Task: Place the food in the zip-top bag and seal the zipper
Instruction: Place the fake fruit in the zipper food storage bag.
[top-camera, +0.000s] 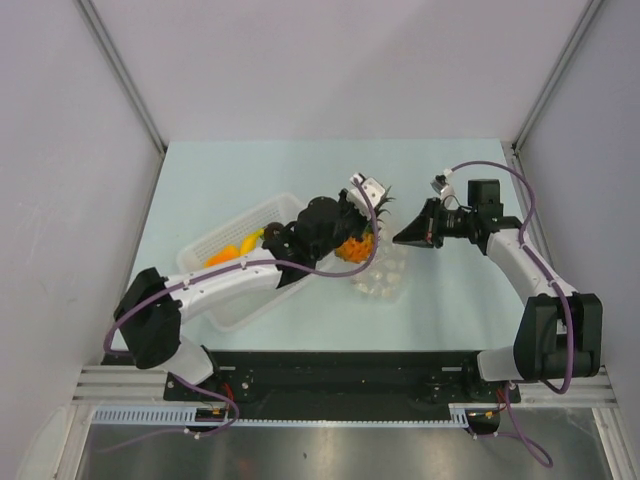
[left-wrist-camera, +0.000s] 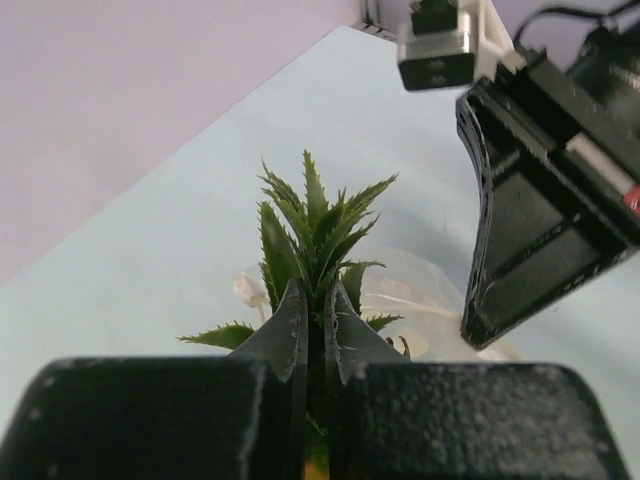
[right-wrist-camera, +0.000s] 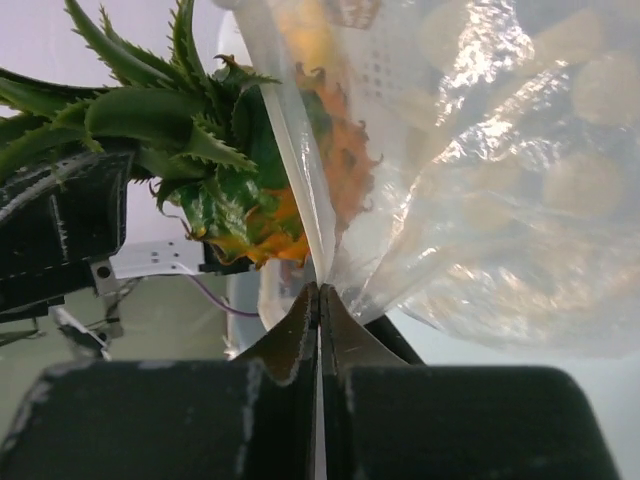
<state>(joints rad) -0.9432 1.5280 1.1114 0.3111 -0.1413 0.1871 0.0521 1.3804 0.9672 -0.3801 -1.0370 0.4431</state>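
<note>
The task is early, with nothing loose inside the bag (top-camera: 385, 278) yet. The left tool (left-wrist-camera: 318, 300) is clamped on the green crown of the pineapple (top-camera: 355, 246) and holds it in the air near the middle of the bench (top-camera: 250, 170). The bag lies just at the pineapple's 4 o'clock in the top view. The right tool (right-wrist-camera: 318, 295) is pinched together on the bag's lip and lifts it, so the mouth stands open towards the fruit. In the right wrist view part of the orange body shows through the film. I judge the pineapple is at the mouth, perhaps partly in, but it is not let go.

What is left:
- Dropping the pineapple fully inside.
- Moving over the other food.
- Pressing the zipper (right-wrist-camera: 290, 150) shut. It is unsealed now, since the lip is held apart.

Counted:
- One pineapple, held by the left tool.
- One banana (top-camera: 252, 239) and one orange piece (top-camera: 222, 257). Both lie in the white basket (top-camera: 240, 220), which sits at the pineapple's 9 o'clock, partly under the left arm.
- One dark round fruit. It lies in the basket beside the left arm.
- One bag and one basket.
- Two tools, each gripping something
</note>
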